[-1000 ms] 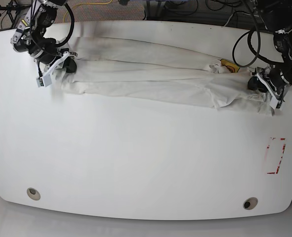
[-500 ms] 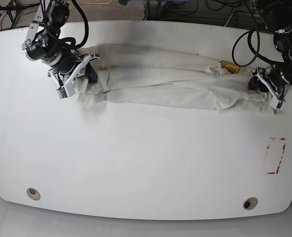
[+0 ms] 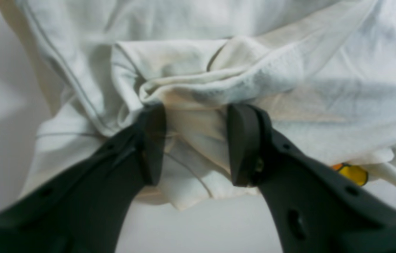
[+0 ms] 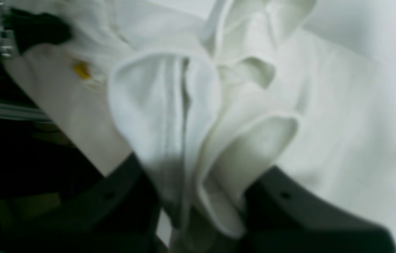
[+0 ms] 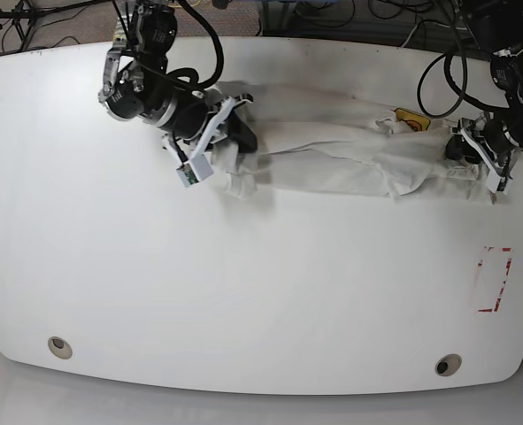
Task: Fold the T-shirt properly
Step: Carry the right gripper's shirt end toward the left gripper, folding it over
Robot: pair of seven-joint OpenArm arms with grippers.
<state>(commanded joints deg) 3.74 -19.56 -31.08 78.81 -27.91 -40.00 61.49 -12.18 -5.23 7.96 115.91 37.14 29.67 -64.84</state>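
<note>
I can read no text anywhere. The yellow patch (image 3: 351, 173) on the T-shirt (image 5: 332, 150) shows no legible lettering, and the red marking (image 5: 495, 279) on the table is unreadable.

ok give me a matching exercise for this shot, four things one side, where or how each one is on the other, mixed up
Things:
1. left claw
2. right claw
3. yellow logo patch
4. red marking

Places or states:
A. on the bare tabletop, near the base view's right edge
B. shut on the T-shirt end at the base view's left, cloth lifted
C. peeking out of the cloth close to the left claw
D. pinching the T-shirt end at the base view's right

Pairs: 1-D, 2-B, 3-C, 4-A
</note>
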